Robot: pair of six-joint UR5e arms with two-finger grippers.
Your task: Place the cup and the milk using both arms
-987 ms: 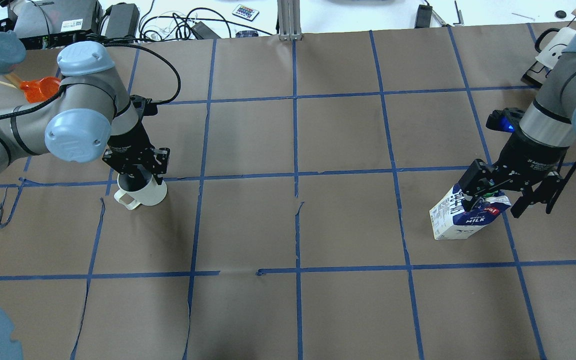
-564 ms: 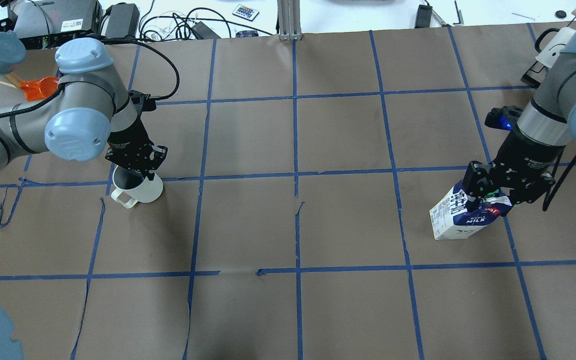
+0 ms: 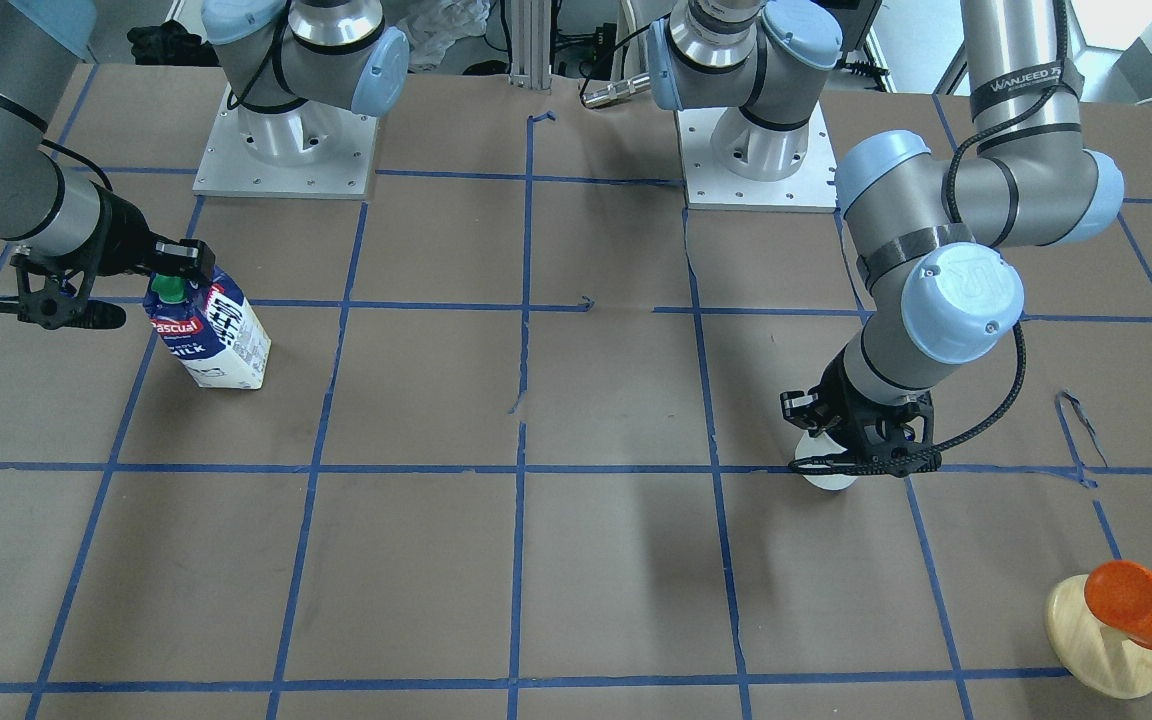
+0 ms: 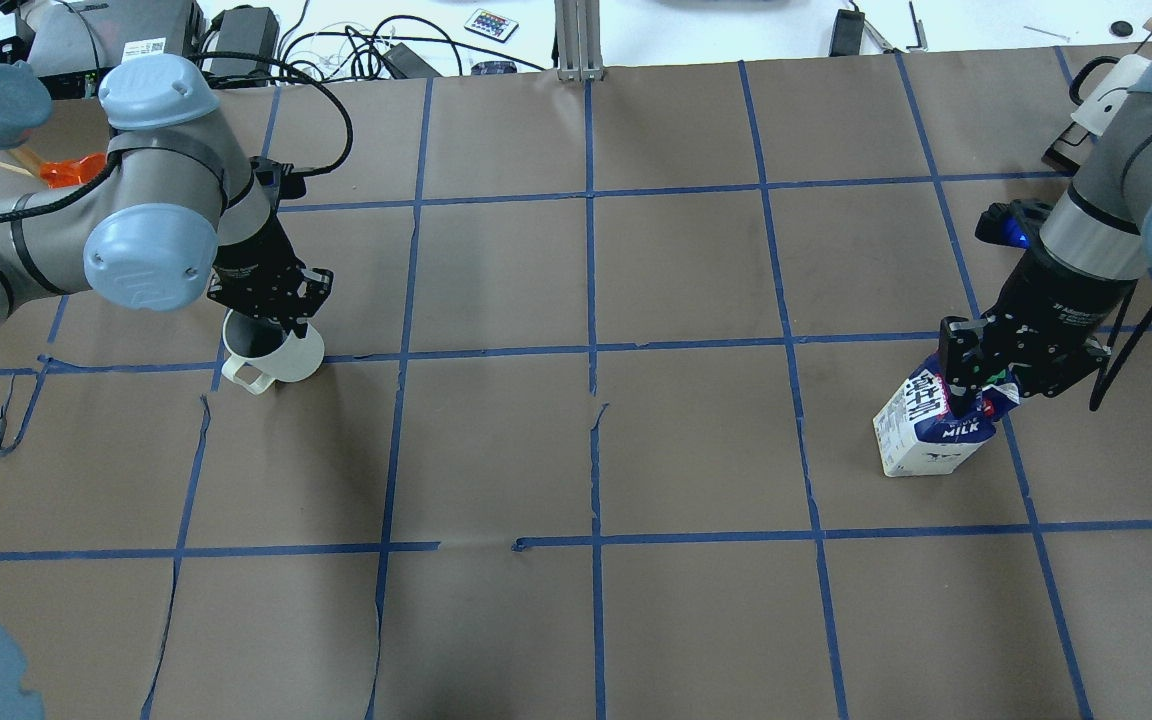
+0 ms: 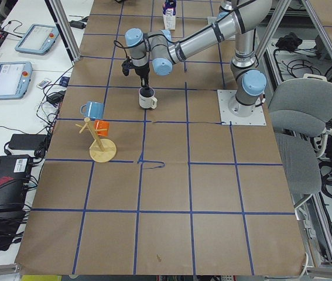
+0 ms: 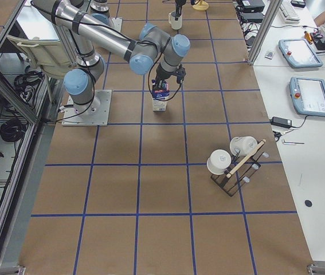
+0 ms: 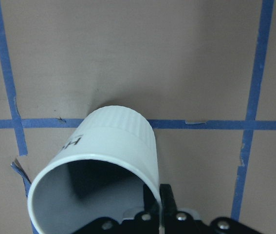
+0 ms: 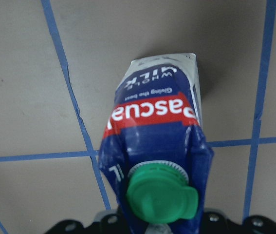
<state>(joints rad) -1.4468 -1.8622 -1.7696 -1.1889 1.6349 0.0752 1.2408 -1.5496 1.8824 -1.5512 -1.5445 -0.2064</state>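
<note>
Two downward-angled grippers: left gripper (image 4: 281,322) clamps cup (image 4: 298,358) rim, right gripper (image 4: 978,388) clamps milk (image 4: 934,450) top.

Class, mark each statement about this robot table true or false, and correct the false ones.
1. The left gripper grips the cup by its rim. True.
2. The milk has a red cap. False: the cap is green.
3. The milk lies flat on its side. False: it stands roughly upright, with the right gripper shut on its top.
4. An orange cup sits on a wooden stand. True.
</note>
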